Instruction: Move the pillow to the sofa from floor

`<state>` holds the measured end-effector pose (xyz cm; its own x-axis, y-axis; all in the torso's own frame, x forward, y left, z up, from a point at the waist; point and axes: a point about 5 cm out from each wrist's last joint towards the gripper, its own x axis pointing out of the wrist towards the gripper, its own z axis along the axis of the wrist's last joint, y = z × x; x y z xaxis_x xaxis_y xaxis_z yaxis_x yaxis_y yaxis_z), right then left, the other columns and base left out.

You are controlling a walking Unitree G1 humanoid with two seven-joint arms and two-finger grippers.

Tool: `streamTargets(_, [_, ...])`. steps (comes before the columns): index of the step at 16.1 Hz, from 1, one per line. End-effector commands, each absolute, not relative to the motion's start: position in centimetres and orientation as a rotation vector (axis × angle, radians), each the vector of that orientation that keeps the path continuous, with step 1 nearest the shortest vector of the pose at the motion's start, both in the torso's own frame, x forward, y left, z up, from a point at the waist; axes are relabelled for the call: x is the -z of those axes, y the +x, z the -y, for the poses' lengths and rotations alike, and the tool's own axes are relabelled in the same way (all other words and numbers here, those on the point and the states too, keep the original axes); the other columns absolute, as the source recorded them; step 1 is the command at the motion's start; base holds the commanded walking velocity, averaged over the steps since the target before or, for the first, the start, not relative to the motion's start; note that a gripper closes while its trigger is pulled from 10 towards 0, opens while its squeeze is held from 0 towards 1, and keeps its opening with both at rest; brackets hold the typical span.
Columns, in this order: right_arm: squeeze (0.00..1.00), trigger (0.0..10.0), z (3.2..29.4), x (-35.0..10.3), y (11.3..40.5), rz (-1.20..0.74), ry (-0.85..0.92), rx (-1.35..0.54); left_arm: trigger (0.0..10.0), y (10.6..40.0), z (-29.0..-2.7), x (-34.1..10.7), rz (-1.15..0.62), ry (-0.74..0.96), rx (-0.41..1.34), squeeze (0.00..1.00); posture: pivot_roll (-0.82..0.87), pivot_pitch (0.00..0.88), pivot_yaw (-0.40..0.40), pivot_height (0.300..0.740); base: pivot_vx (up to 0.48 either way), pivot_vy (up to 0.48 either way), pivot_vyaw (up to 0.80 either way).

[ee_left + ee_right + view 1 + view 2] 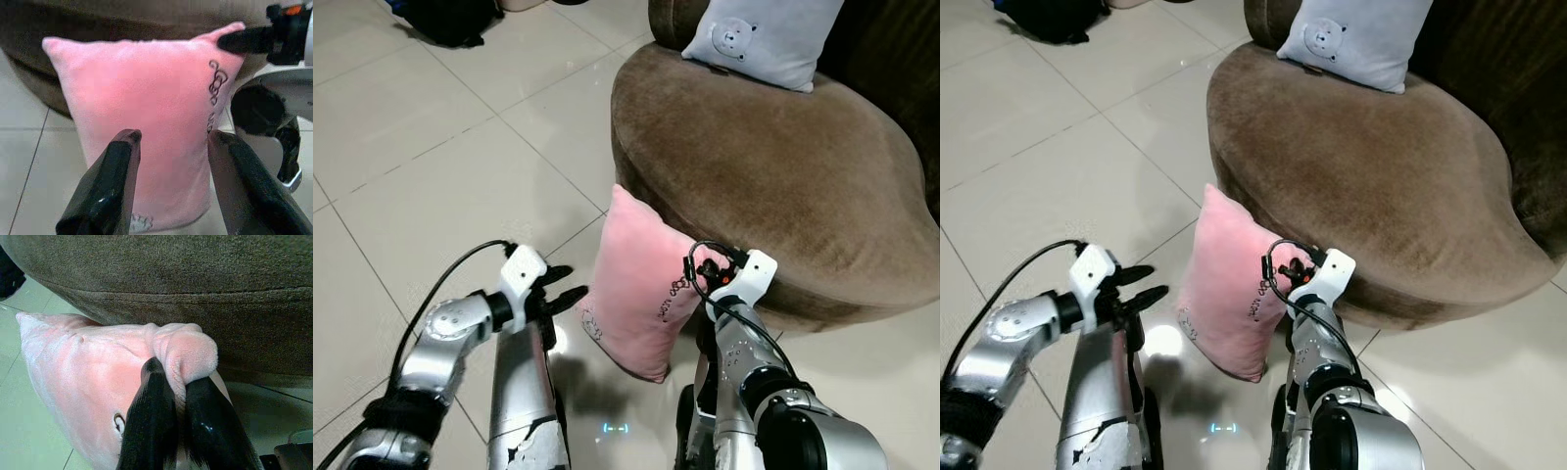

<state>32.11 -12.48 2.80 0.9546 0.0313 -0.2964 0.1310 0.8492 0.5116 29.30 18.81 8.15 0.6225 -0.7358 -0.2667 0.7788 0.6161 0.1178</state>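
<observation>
- Upright, the pink pillow [641, 289] stands against the brown sofa's [773, 166] near edge.
- Right gripper [178, 382] jaws pinch its top right corner.
- Left gripper [563, 291] jaws spread, just left of it.
- Tiled floor [421, 147] lies open leftward; a blue pillow [764, 39] sits far back.

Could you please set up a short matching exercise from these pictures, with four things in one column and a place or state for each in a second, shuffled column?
Things:
1. pink pillow
2. pale blue pillow
3. left gripper
4. right gripper

Places or states:
A. lying on the brown sofa
B. open, beside the pink pillow
C. standing on the tiled floor, against the sofa's front
D. shut on a corner of the pink pillow

Pairs: 1-C, 2-A, 3-B, 4-D
</observation>
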Motion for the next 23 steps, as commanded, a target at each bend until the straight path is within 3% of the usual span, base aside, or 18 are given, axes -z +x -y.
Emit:
streamTargets(1, [0.0,0.0,12.6,-2.8,32.1,-0.296,0.566,0.055,10.0,29.2,-19.0,-8.0,-0.194,0.211,0.882,0.0,0.25,0.201,-0.049,0.485,0.0,0.0,0.0])
streamTargets(6, [0.0,0.0,12.1,-3.3,32.3,-0.267,0.6,-0.01,10.0,29.2,-18.8,-7.9,-0.177,0.212,0.9,0.0,0.25,0.193,-0.05,0.485,0.0,0.0,0.0])
streamTargets(8, [0.0,0.0,10.9,-4.6,32.8,-0.199,0.639,-0.125,10.0,28.8,-18.7,-7.9,-0.164,0.204,0.901,0.0,0.24,0.18,-0.056,0.485,0.0,0.0,0.0])
streamTargets(10, [0.0,0.0,9.4,-11.0,33.8,0.048,0.765,-0.307,10.0,27.8,-18.5,-8.4,-0.115,0.167,0.891,0.0,0.21,0.144,-0.07,0.485,0.0,0.0,0.0])
streamTargets(12, [0.0,0.0,9.7,-17.7,33.8,0.242,0.828,-0.364,10.0,26.8,-18.0,-9.1,-0.071,0.139,0.891,0.0,0.2,0.129,-0.077,0.485,0.0,0.0,0.0])
streamTargets(17, [0.0,0.0,16.4,-34.3,34.4,0.694,0.893,-0.271,10.0,27.0,-16.4,-10.4,0.021,0.123,0.853,0.0,0.13,0.047,-0.11,0.485,0.0,0.0,0.0])
streamTargets(19, [0.0,0.0,18.5,-36.5,34.1,0.751,0.812,-0.199,10.0,27.8,-15.5,-12.2,0.076,0.113,0.823,0.0,0.12,0.038,-0.109,0.485,0.0,0.0,0.0])
streamTargets(20, [0.0,0.0,19.5,-35.3,34.5,0.696,0.745,-0.111,10.0,28.6,-14.7,-14.0,0.121,0.094,0.79,0.0,0.11,0.036,-0.106,0.485,0.0,0.0,0.0])
streamTargets(21, [0.0,4.4,19.8,-33.7,35.1,0.623,0.68,-0.038,10.0,28.9,-14.4,-14.8,0.137,0.085,0.771,0.0,0.1,0.034,-0.101,0.485,0.0,0.0,0.0])
streamTargets(22, [0.0,10.0,19.5,-31.0,35.7,0.503,0.602,0.003,10.0,29.3,-14.1,-15.4,0.144,0.079,0.74,0.0,0.1,0.031,-0.099,0.485,0.0,0.0,0.0])
streamTargets(23, [0.0,10.0,18.0,-27.4,36.3,0.334,0.514,-0.019,10.0,29.4,-13.8,-15.6,0.133,0.069,0.708,0.0,0.1,0.029,-0.092,0.485,0.0,0.0,0.0])
